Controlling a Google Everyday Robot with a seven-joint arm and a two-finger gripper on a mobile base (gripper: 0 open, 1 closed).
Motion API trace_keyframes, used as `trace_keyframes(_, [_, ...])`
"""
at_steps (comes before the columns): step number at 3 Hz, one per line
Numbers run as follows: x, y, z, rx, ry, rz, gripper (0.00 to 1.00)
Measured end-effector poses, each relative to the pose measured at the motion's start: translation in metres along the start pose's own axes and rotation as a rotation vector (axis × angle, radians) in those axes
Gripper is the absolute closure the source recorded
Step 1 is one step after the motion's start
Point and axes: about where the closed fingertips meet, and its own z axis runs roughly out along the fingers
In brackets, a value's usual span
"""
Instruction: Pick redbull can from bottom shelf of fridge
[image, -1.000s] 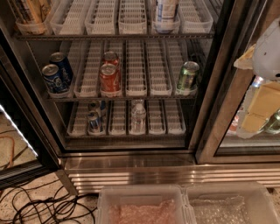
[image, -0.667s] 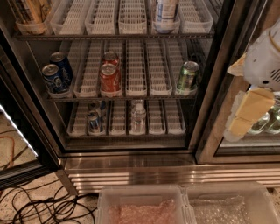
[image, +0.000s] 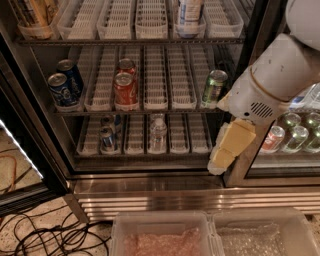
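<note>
The redbull can looks slim, stiff, slick and probably light, so grasp it mid-body. The gripper hangs well right of it, by the bottom shelf; it is fully open.

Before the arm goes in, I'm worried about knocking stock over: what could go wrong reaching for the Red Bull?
The gripper hangs low right by the fridge frame and could clip it. The water bottle stands between it and the redbull can on the bottom shelf; a sideways sweep may topple it.
</note>
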Motion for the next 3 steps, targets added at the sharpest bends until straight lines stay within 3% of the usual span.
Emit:
trace_keyframes(1, [0.0, 0.0, 0.0, 0.0, 0.0, 0.0, 0.0])
trace_keyframes(2, [-0.003, 0.014, 0.028, -0.02, -0.002, -0.002, 0.0])
trace_keyframes(3, [-0.008, 0.031, 0.091, -0.071, 0.0, 0.025, 0.0])
